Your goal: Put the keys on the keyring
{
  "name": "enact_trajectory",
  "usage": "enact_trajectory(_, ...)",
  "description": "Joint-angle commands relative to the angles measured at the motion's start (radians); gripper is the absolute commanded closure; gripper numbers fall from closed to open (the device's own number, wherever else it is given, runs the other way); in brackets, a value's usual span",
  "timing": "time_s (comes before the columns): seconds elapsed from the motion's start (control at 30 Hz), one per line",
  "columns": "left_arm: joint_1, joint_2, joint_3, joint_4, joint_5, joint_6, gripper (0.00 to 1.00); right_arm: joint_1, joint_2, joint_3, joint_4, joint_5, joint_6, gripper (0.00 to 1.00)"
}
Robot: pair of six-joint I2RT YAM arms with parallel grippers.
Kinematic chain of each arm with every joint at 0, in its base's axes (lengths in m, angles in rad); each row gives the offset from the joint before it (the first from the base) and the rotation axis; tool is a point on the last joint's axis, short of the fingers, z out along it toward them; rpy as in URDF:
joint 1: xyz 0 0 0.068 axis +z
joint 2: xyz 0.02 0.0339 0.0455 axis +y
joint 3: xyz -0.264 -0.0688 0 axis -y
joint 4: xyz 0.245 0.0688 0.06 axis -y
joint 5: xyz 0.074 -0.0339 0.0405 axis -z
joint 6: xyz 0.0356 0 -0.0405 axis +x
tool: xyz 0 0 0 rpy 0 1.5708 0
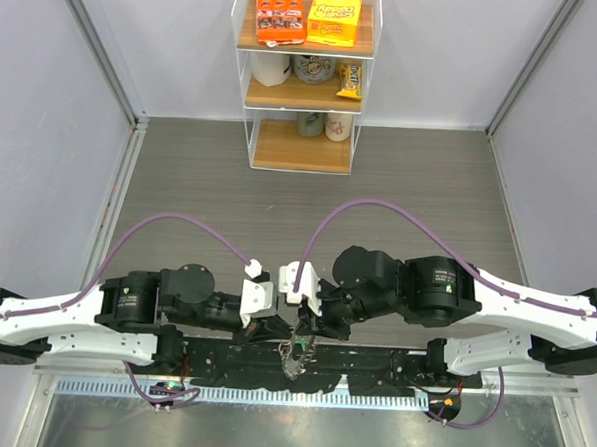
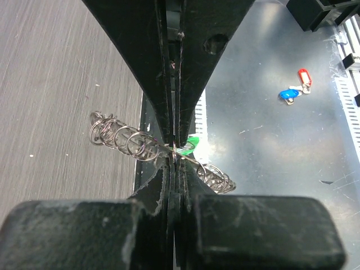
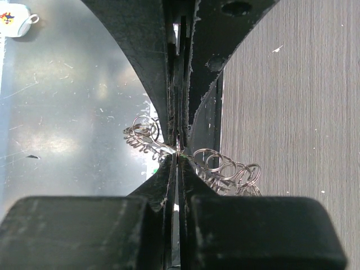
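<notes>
Left wrist view: both the left pincer [image 2: 174,152] and right pincer [image 3: 178,153] pinch the keyring [image 2: 126,140], green-headed key [image 2: 194,142] just behind it, apparently not yet threaded on.

- The keyring [image 2: 126,138] was a string of many small silvery wire loops. It hung bunched at the near edge of the table, mid-width, with both ends drooping.
- The left gripper [image 2: 175,153] and the right gripper [image 3: 178,153] both pinched it at its middle.
- A green key [image 2: 193,143] showed just behind that pinch, right by the loops and mostly hidden.
</notes>
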Motion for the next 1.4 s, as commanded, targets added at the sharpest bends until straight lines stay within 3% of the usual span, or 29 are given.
enact_trajectory(0.0,-0.002,0.038,0.037,0.015,-0.027,0.021,1.0,0.007,0.009,0.051,0.081,-0.048,0.0,0.94)
enact_trajectory(0.17,-0.002,0.014,0.004,0.077,-0.087,0.024,1.0,0.007,-0.03,0.006,0.136,-0.067,-0.002,0.87)
enact_trajectory(0.5,-0.004,-0.101,-0.108,0.306,-0.098,0.026,1.0,0.007,-0.218,-0.146,0.287,-0.007,0.005,0.45)
enact_trajectory(0.77,-0.004,-0.198,-0.226,0.567,-0.064,0.024,1.0,0.007,-0.376,-0.287,0.412,0.033,-0.018,0.44)
enact_trajectory(0.93,-0.004,-0.216,-0.268,0.667,-0.05,0.017,1.0,0.009,-0.369,-0.298,0.451,0.021,-0.055,0.51)
enact_trajectory(1.37,-0.004,-0.241,-0.302,0.759,-0.03,0.009,1.0,0.016,-0.321,-0.292,0.528,0.028,-0.117,0.59)
